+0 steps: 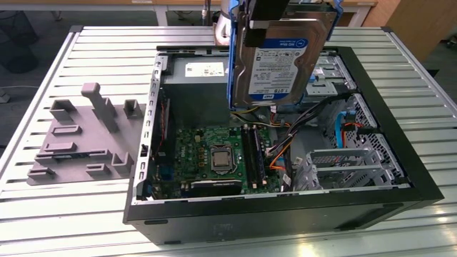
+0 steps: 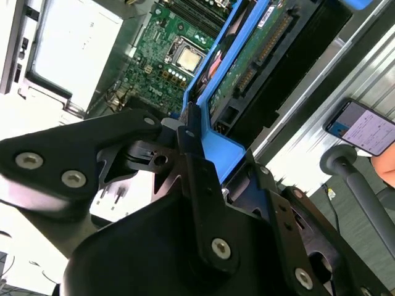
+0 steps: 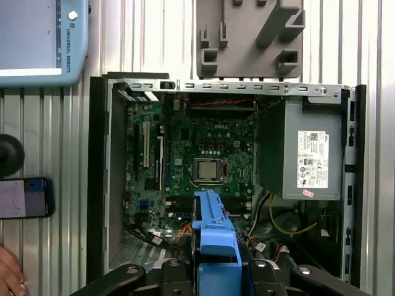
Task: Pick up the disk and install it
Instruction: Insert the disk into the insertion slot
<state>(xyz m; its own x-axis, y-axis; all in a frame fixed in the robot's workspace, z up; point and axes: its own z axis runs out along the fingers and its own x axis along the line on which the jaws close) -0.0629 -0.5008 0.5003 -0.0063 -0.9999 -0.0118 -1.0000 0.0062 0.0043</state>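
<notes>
Slatted metal table [image 1: 64,214] carries an open computer case [image 1: 400,182]. Above it the gripper [image 2: 219,157] has its fingers clamped on the flat faces of the disk [image 1: 282,59], which hangs below the fingers, clear of the motherboard [image 1: 214,155] beneath. Pickup looks done and installing not (the disk sits in no bay). Its white-and-blue label [image 1: 275,75] carries print, as does the grey box's white sticker [image 1: 203,69].

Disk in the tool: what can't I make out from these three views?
Exterior view: the disk is cut off at its top by the frame's upper edge, and it hides part of the case interior behind it.
Second wrist view: the tool covers the disk's near end.
First wrist view: the disk shows edge-on, so its label face is hidden.
</notes>
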